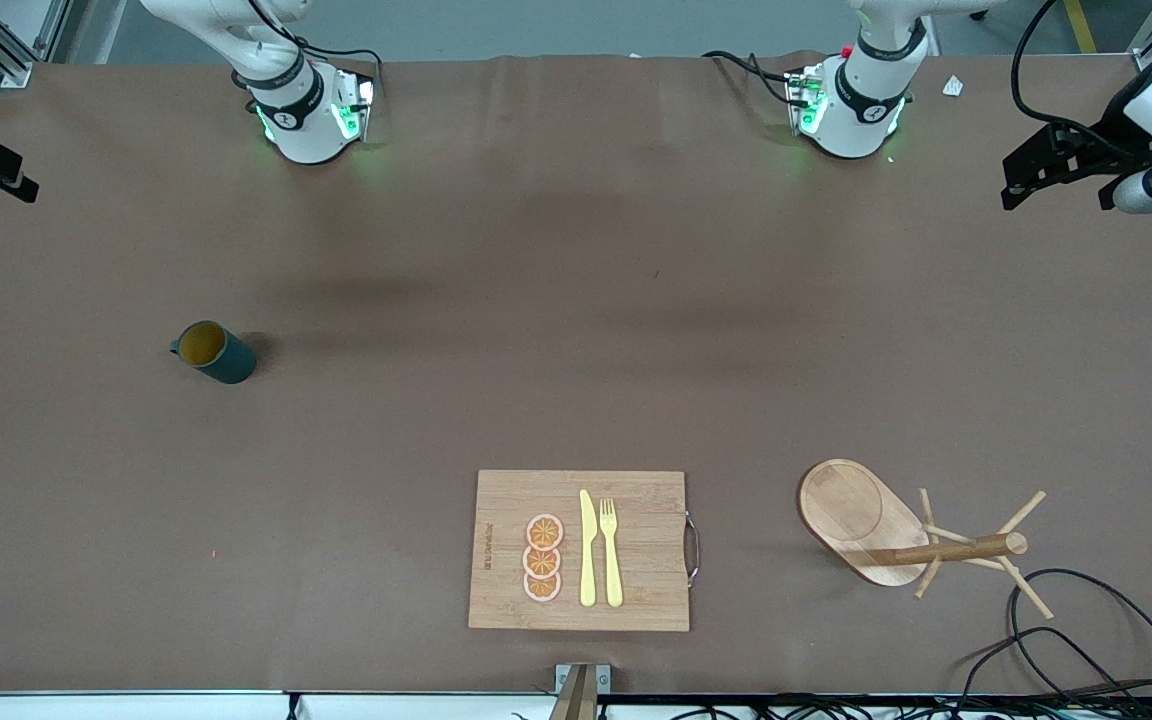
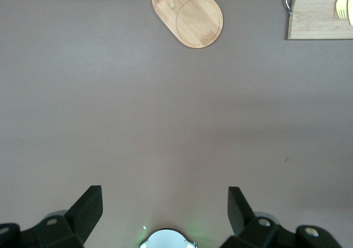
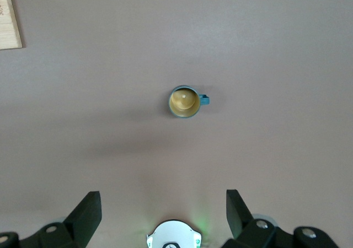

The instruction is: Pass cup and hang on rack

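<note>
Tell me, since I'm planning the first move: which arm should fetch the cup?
Probably the right. The cup stands upright toward the right arm's end of the table, and the open right gripper looks down on it.

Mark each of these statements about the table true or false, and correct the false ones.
1. The cup stands upright toward the right arm's end of the table. True.
2. The rack already holds the cup. False: its pegs are bare.
3. A knife and fork lie on the cutting board. True.
4. The right hand grips the cup. False: it is open, high above the table.
5. The left hand is open. True.
</note>
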